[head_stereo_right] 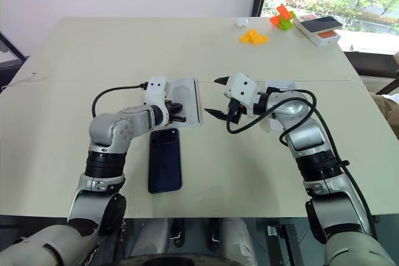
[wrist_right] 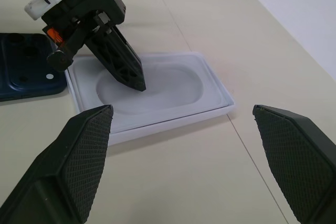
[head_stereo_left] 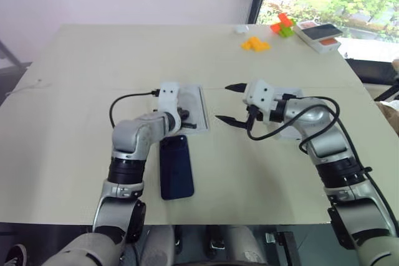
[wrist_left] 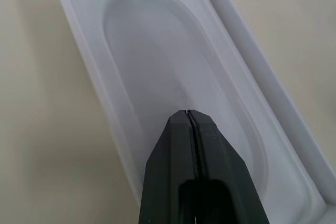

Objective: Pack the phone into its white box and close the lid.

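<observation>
At frame centre, a slim, glossy navy-blue phone (head_stereo_left: 176, 167) is laid flat on the beige worktop (head_stereo_left: 75, 79); likely slippery, best gripped by long edges. Left gripper (head_stereo_left: 185, 119) jaws pressed together over a white recessed insert (head_stereo_left: 198, 107); right gripper (head_stereo_left: 230, 103) jaws spread.

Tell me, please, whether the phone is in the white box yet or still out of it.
Out. The phone lies flat on the table, back up, beside the white box, which holds only a white insert.

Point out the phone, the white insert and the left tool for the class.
phone (head_stereo_left: 176, 167): left eye view, middle of its dark back.
white insert (wrist_right: 178, 85): right wrist view, floor of its rounded recess.
left tool (wrist_right: 137, 81): right wrist view, its shut tips.
</observation>
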You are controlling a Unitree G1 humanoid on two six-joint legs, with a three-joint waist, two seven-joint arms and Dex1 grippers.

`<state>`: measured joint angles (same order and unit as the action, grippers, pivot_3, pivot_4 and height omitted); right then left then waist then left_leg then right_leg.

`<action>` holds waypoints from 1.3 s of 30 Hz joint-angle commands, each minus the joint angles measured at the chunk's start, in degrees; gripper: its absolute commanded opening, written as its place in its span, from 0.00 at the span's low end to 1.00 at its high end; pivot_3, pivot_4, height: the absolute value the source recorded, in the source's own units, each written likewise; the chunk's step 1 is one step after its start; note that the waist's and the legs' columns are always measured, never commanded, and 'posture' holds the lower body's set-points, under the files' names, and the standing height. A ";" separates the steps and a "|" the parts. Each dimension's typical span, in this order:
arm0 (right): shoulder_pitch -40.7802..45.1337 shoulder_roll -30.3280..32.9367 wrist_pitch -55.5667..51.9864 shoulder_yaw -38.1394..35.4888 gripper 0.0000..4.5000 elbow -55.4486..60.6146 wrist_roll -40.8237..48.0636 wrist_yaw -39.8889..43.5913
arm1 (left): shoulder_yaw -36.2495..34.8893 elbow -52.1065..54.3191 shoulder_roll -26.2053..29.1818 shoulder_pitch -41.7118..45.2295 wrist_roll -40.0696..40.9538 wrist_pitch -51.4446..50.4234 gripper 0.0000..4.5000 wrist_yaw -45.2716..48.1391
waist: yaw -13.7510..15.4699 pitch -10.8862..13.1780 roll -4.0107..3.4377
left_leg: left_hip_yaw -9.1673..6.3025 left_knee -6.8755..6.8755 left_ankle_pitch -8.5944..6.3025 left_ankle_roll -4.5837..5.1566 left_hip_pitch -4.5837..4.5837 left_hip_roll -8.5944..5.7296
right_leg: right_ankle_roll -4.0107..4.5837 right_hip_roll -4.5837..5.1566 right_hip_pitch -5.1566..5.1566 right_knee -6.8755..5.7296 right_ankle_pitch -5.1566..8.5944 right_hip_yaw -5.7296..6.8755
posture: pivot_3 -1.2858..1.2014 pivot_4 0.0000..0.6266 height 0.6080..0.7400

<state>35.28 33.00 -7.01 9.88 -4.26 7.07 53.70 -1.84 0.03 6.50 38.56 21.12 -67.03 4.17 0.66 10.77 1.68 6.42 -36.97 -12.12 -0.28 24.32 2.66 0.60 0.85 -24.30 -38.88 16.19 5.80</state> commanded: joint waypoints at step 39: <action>1.21 0.08 1.11 -1.76 1.00 1.35 0.39 -0.35 | -3.38 9.53 1.21 -3.58 -1.11 -1.13 0.01 0.59 | 0.09 0.02 0.01 | 0.00 0.00 0.00 0.00 0.04 0.00 | 0.01 0.00 -0.02 0.00 0.00 0.00 | 0.52 0.24 0.98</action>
<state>35.29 32.91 -6.77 9.68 -4.32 7.06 53.35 -5.71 9.45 7.94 34.19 20.42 -68.83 4.64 0.75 10.79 1.69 6.42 -36.98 -12.12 -0.27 24.36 2.65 0.60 0.86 -24.32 -38.88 16.19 5.80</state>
